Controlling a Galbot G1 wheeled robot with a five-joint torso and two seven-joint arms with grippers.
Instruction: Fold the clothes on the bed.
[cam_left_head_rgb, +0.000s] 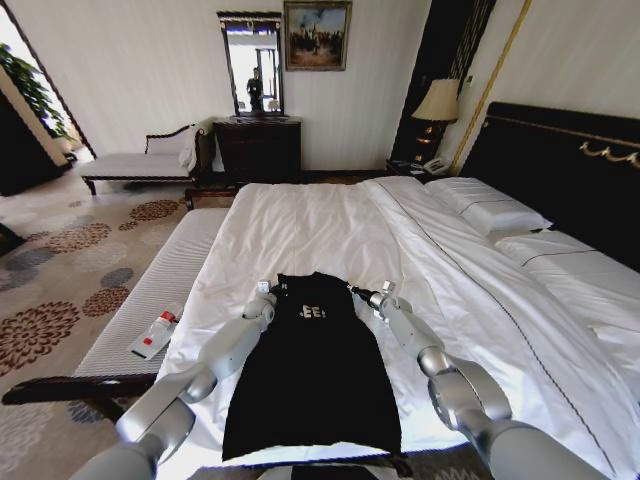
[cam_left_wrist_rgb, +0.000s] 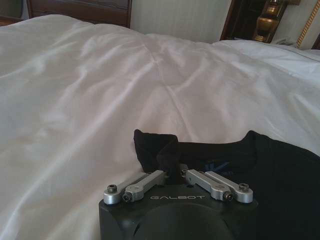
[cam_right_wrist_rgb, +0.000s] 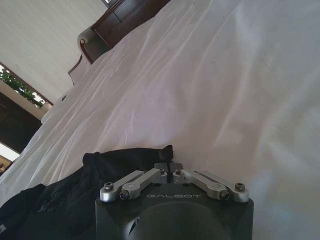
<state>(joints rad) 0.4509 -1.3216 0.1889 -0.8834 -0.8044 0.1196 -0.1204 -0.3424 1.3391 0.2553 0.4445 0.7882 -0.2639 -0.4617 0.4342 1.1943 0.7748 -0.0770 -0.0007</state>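
The clothes, a black T-shirt (cam_left_head_rgb: 312, 370) with white lettering, lie lengthwise on the white bed (cam_left_head_rgb: 330, 225), spread out at its full body width. My left gripper (cam_left_head_rgb: 263, 292) is at the shirt's far left corner, shut on a pinch of black fabric (cam_left_wrist_rgb: 160, 150). My right gripper (cam_left_head_rgb: 382, 292) is at the far right corner, shut on the shirt's edge (cam_right_wrist_rgb: 125, 157). Both corners are lifted slightly off the duvet.
A pale upholstered bench (cam_left_head_rgb: 150, 310) runs along the bed's left side with a small red-and-white item (cam_left_head_rgb: 155, 335) on it. Pillows (cam_left_head_rgb: 490, 210) and the dark headboard (cam_left_head_rgb: 560, 170) lie to the right. A chaise (cam_left_head_rgb: 140, 160), dresser (cam_left_head_rgb: 258, 148) and lamp (cam_left_head_rgb: 437, 103) stand beyond.
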